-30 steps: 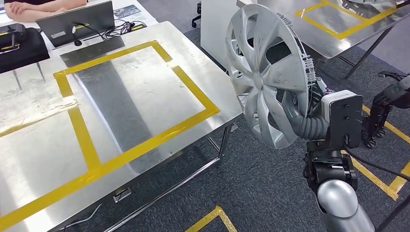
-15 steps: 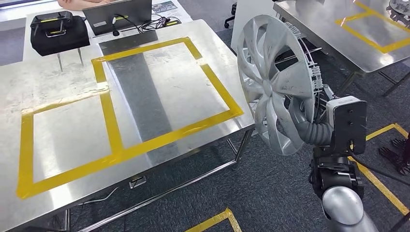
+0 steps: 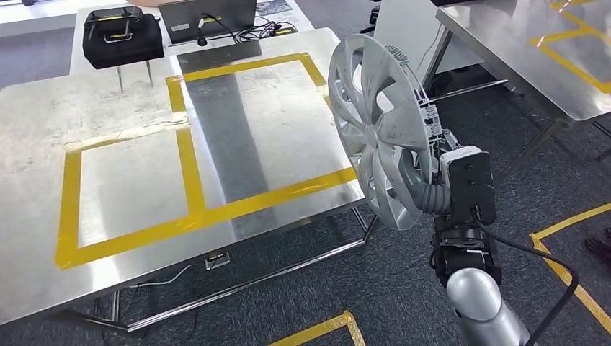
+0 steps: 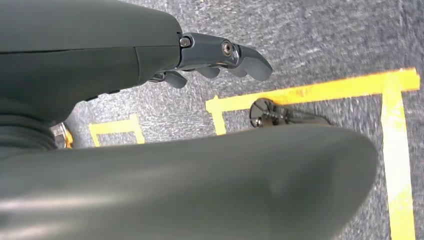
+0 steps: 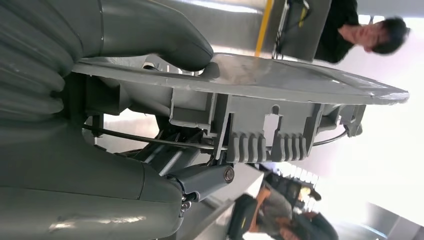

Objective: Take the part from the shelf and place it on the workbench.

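- You see the silver wheel cover [image 3: 378,126], spoked and scuffed, standing on edge at three o'clock, gripped at its right-hand rim, beside the workbench [image 3: 43,122] corner.
- The steel workbench carries yellow-taped squares.

The head camera is looking forward and down from high up, taking in the steel table [image 3: 144,137] at left and centre and the right hand [image 3: 421,189] at centre right, gripping the wheel cover [image 3: 375,130]. The right wrist camera is sitting close behind that hand, seeing the same wheel cover edge-on. The left wrist camera is pointing down at the carpeted floor [image 4: 325,40], very near the left hand [image 4: 220,57].
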Available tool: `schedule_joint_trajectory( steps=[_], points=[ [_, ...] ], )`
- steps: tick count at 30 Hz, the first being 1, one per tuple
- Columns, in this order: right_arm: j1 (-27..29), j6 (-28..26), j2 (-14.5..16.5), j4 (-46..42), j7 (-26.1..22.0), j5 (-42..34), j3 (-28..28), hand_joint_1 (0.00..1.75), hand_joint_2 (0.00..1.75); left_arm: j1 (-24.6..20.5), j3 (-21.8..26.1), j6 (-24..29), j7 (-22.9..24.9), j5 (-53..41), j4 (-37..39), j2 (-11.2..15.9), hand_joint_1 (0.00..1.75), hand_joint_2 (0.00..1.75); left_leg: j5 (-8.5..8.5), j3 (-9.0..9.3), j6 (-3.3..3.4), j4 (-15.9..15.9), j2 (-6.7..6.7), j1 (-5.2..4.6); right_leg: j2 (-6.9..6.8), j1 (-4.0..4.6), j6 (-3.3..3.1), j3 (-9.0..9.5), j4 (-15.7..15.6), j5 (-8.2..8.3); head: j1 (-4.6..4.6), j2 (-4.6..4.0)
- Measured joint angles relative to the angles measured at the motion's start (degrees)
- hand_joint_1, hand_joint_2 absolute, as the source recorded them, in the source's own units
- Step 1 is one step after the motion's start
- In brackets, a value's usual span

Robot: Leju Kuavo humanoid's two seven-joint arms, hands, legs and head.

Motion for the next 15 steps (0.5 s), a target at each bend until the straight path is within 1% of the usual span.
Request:
schedule_joint_trajectory(
  steps=[1, 2, 3, 4, 5, 6, 7, 8, 9, 10, 11, 12, 13, 14, 15],
  points=[
    [0.0, 0.0, 0.2, 0.3, 0.0, 0.0, 0.1, 1.75, 1.75, 0.0, 0.0, 0.0, 0.0, 0.0, 0.0, 0.1, 0.0, 0.0, 0.12, -0.04, 0.3, 0.0, -0.47, 0.13, 0.54, -0.14, 0.31, -0.44, 0.9, -0.74, 0.14, 0.0],
    [0.0, 0.0, 0.3, 0.6, 0.0, 0.0, 0.3, 1.75, 1.75, 0.0, 0.0, 0.0, 0.0, 0.0, 0.0, 0.1, 0.0, 0.0, 0.26, -0.08, 0.56, -0.1, -0.95, 0.27, 1.44, -0.3, 0.64, -1.32, 2.8, -2.0, 0.36, 0.0],
    [0.0, 0.0, 0.3, 0.8, 0.0, 0.0, 0.3, 1.75, 1.75, 0.0, 0.1, 0.0, 0.0, 0.0, 0.0, 0.1, 0.0, 0.0, 0.35, -0.17, 0.75, -0.1, -1.44, 0.34, 2.56, -0.46, 0.94, -2.77, 6.0, -3.73, 0.66, 0.0],
    [0.0, 0.0, 0.3, 1.0, 0.0, 0.1, 0.4, 1.75, 1.75, -0.1, 0.1, -0.1, 0.0, 0.0, 0.0, 0.2, 0.0, 0.0, 0.42, -0.29, 0.88, 0.0, -1.95, 0.34, 3.39, -0.56, 1.1, -4.47, 9.9, -5.54, 1.01, 0.0],
    [0.1, 0.0, 0.4, 1.3, 0.0, 0.1, 0.5, 1.75, 1.75, -0.1, 0.2, -0.1, 0.0, 0.0, 0.0, 0.2, 0.0, 0.0, 0.46, -0.41, 0.94, 0.0, -2.48, 0.31, 3.8, -0.61, 1.18, -6.16, 13.7, -6.91, 1.28, 0.0],
    [0.1, 0.0, 0.4, 1.5, 0.0, 0.1, 0.6, 1.75, 1.75, 0.0, 0.2, -0.1, 0.0, 0.0, 0.0, 0.2, 0.0, 0.0, 0.5, -0.49, 0.98, 0.0, -3.02, 0.26, 3.96, -0.62, 1.14, -7.3, 16.1, -7.41, 1.5, 0.0],
    [0.2, 0.0, 0.4, 1.7, 0.0, 0.1, 0.8, 1.75, 1.75, 0.0, 0.3, -0.1, 0.0, 0.0, 0.0, 0.2, 0.0, 0.0, 0.52, -0.53, 1.0, 0.1, -3.57, 0.2, 4.04, -0.61, 0.98, -7.49, 16.4, -6.77, 1.69, 0.0],
    [0.2, 0.0, 0.5, 1.9, 0.0, 0.1, 0.9, 1.75, 1.75, 0.1, 0.3, -0.1, 0.0, 0.0, 0.0, 0.2, 0.0, 0.0, 0.54, -0.52, 1.01, 0.1, -4.13, 0.13, 4.17, -0.58, 0.71, -6.71, 14.5, -5.21, 1.86, 0.0],
    [0.2, 0.0, 0.5, 2.1, 0.0, 0.1, 1.0, 1.75, 1.75, 0.1, 0.3, -0.1, 0.0, 0.0, 0.0, 0.3, 0.0, 0.0, 0.57, -0.49, 1.01, 0.1, -4.69, 0.07, 4.56, -0.52, 0.29, -5.06, 10.8, -2.97, 2.04, 0.0],
    [0.1, -0.1, 0.5, 2.2, 0.0, 0.1, 1.1, 1.75, 1.75, 0.1, 0.4, -0.1, 0.0, 0.0, 0.0, 0.2, 0.0, 0.0, 0.64, -0.53, 0.93, 0.1, -5.16, 0.07, 5.44, -0.5, -0.23, -3.27, 6.9, -1.33, 2.13, 0.0],
    [-0.1, -0.1, 0.6, 2.4, -0.1, 0.1, 1.2, 1.75, 1.75, 0.0, 0.4, -0.1, 0.0, 0.0, 0.0, 0.3, 0.0, 0.0, 0.78, -0.69, 0.76, 0.1, -5.61, 0.11, 6.3, -0.41, -0.7, -1.74, 3.8, -0.19, 2.11, 0.0],
    [-0.3, -0.1, 0.8, 2.5, -0.2, 0.0, 1.2, 1.75, 1.75, 0.0, 0.4, -0.1, 0.0, 0.0, 0.0, 0.3, 0.0, 0.0, 0.99, -0.97, 0.46, 0.1, -5.97, 0.24, 6.99, -0.29, -1.09, -0.69, 1.6, 0.3, 2.17, 0.0],
    [-0.5, -0.2, 0.9, 2.7, -0.3, 0.0, 1.3, 1.75, 1.75, 0.0, 0.5, -0.1, 0.1, 0.1, 0.0, 0.3, 0.0, 0.0, 1.26, -1.33, 0.08, 0.0, -6.3, 0.42, 7.34, -0.18, -1.33, -0.31, 0.9, 0.12, 2.19, 0.0],
    [-0.7, -0.2, 1.2, 2.9, -0.4, 0.0, 1.3, 1.75, 1.75, 0.0, 0.6, -0.2, 0.2, 0.1, 0.0, 0.3, 0.0, 0.0, 1.56, -1.6, -0.36, -0.1, -6.69, 0.52, 7.06, -0.02, -1.45, -0.15, 0.4, 0.23, 2.23, 0.0],
    [-0.8, -0.2, 1.4, 3.1, -0.5, -0.1, 1.4, 1.75, 1.75, 0.1, 0.6, -0.2, 0.3, 0.2, 0.0, 0.3, 0.0, 0.0, 1.69, -1.81, -0.7, -0.1, -6.74, 0.59, 6.58, -0.1, -1.53, 0.06, -0.2, 0.35, 2.31, 0.0]
  ],
)
